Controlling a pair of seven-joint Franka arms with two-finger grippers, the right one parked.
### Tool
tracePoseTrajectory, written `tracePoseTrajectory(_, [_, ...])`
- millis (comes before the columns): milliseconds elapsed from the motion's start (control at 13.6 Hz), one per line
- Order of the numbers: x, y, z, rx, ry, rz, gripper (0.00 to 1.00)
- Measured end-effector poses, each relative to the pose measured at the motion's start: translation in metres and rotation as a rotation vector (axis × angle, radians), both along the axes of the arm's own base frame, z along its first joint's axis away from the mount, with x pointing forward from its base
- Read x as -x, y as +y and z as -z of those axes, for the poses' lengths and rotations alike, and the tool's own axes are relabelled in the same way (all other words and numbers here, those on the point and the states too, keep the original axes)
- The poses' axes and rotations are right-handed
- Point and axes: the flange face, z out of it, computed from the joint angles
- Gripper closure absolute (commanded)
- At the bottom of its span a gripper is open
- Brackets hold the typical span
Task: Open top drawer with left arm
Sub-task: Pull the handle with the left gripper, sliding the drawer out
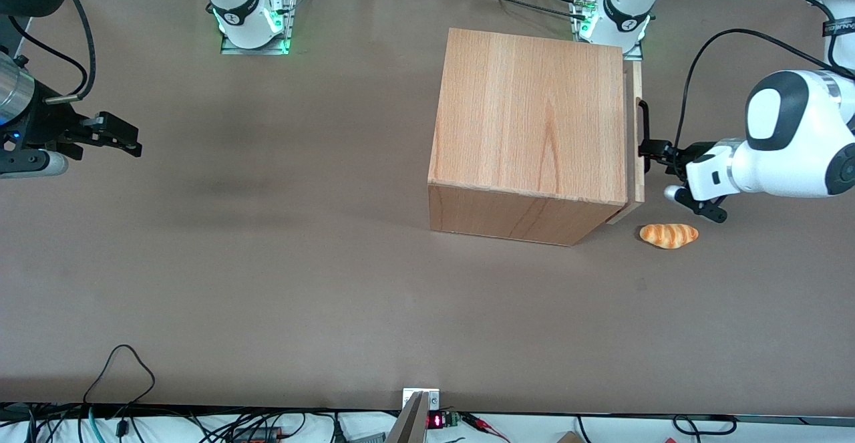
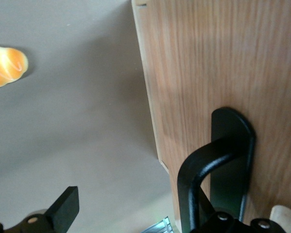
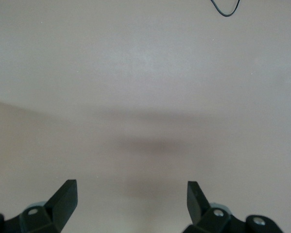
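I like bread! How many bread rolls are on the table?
1. The bread roll lies on the table beside the cabinet, just nearer the front camera than the left arm's pincer at the drawer handle.

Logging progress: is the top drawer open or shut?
Barely open: top drawer front sits slightly off the cabinet; the claw is at its handle.
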Motion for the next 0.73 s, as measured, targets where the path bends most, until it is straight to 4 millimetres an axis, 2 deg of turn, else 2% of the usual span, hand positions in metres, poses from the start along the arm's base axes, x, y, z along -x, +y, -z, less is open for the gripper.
tracePoseTrajectory(734, [-0.003, 0.053, -0.006, -0.055, -0.018, -0.039, 0.0])
